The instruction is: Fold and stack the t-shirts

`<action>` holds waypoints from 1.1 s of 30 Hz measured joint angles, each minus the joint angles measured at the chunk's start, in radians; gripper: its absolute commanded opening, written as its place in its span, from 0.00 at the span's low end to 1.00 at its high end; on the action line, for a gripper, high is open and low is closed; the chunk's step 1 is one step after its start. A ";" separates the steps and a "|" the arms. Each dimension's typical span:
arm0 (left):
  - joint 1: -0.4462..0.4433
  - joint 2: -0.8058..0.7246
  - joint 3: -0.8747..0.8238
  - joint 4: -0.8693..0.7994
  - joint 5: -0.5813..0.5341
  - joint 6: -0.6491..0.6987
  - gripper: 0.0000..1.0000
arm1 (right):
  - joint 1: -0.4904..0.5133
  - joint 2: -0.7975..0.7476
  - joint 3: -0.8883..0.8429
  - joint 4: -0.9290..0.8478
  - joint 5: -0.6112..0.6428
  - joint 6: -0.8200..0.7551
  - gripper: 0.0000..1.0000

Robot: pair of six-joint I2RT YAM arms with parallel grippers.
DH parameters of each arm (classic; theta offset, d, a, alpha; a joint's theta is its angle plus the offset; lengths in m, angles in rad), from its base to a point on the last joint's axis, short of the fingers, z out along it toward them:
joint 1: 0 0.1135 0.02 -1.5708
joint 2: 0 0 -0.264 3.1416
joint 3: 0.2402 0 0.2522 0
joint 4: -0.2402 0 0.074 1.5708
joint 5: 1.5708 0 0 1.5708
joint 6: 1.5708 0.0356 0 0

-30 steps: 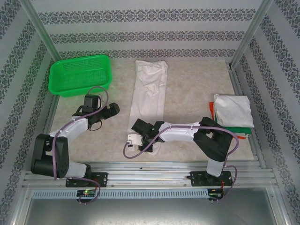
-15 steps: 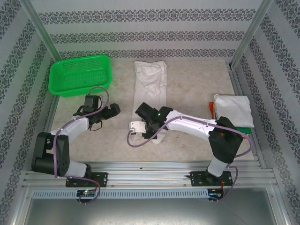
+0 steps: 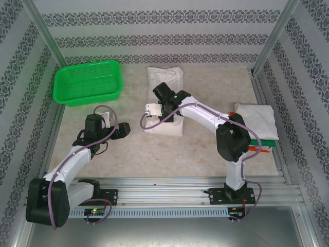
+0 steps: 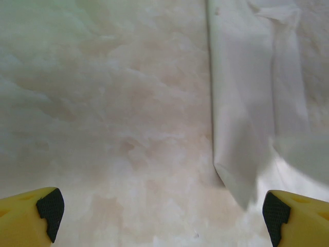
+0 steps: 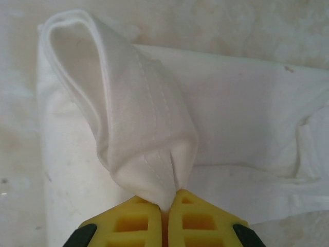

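A green basket is set at ten o'clock. The left claw is spread wide, nothing held. At the counter's centre a white t-shirt is laid — its hem is pinched in the tightly closed right claw. Folded t-shirts are stacked at three o'clock.

Table with t-shirts, basket (green)

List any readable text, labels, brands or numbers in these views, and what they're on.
No text can be read in these pictures.
The white t-shirt pinched in the right gripper is plain: stitched hem, no print, no lettered tag.
The green basket and the folded stack carry no marks that show.
The wall pattern is ornament, not lettering.
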 measured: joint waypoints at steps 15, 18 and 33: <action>0.000 -0.064 -0.065 0.095 0.042 0.068 1.00 | -0.062 0.258 0.319 -0.001 0.000 -0.021 0.00; 0.000 -0.064 -0.065 0.101 0.044 0.071 1.00 | -0.063 0.280 0.330 0.000 0.001 -0.021 0.00; 0.000 -0.064 -0.072 0.140 0.043 0.074 1.00 | -0.108 0.330 0.333 0.072 0.030 -0.018 0.00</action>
